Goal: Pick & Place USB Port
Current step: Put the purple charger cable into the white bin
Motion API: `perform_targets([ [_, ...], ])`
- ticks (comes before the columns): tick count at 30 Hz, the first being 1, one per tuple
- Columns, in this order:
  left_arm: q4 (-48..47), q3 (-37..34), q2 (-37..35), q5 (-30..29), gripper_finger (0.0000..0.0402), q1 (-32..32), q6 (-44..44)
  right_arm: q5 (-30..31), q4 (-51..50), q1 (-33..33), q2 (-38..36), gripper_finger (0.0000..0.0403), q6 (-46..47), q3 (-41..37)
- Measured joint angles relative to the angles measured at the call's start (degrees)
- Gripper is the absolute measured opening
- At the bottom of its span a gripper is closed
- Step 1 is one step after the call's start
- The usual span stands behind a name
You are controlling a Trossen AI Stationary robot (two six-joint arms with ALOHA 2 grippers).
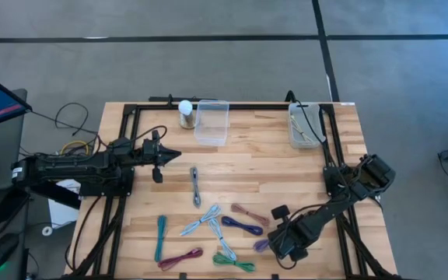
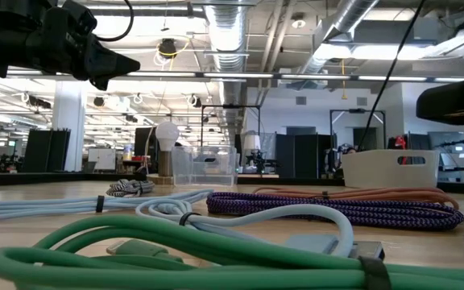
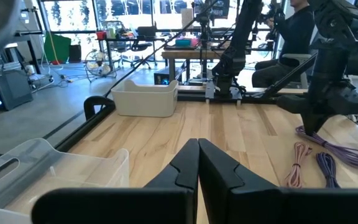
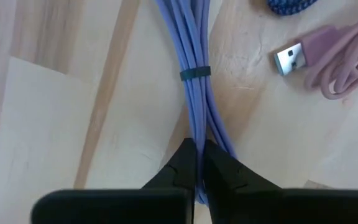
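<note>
Several coiled USB cables lie on the wooden table's near half. A lavender cable [image 4: 194,93], bound by a dark tie [image 4: 195,73], lies flat on the wood; it also shows in the high view as the lavender cable [image 1: 260,245]. My right gripper [image 4: 197,158] stands over it, pointing down, shut on its strands; from above it is the right gripper [image 1: 277,247]. A pink cable's USB plug [image 4: 289,58] lies beside it. My left gripper [image 1: 167,155] hovers shut over the table's left side, holding nothing, also seen as the left gripper [image 3: 198,165]. My right gripper pinches the lavender cable's bundled strands [image 4: 197,134] between its two fingers, a short way from the dark tie. The fingers come from above, one on each side of the bundle. Some strands [image 4: 219,140] pass outside one finger. The cable lies on the table.
A clear bin [image 1: 211,122] and a white bin [image 1: 303,126] stand at the far edge, with a bulb-shaped object [image 1: 186,113] beside the clear one. Green [image 1: 233,262], magenta [image 1: 180,258], teal [image 1: 161,237], light blue [image 1: 201,220], dark purple [image 1: 242,225] and grey [image 1: 195,187] cables lie around.
</note>
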Motion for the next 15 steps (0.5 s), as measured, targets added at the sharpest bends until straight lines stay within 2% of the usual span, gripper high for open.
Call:
perform_targets([
  [15, -0.01, 0.02, 0.0, 0.0, 0.001, -0.02, 0.0, 0.57, -7.68, -2.36, -0.02, 0.0006, -5.12, 5.63],
])
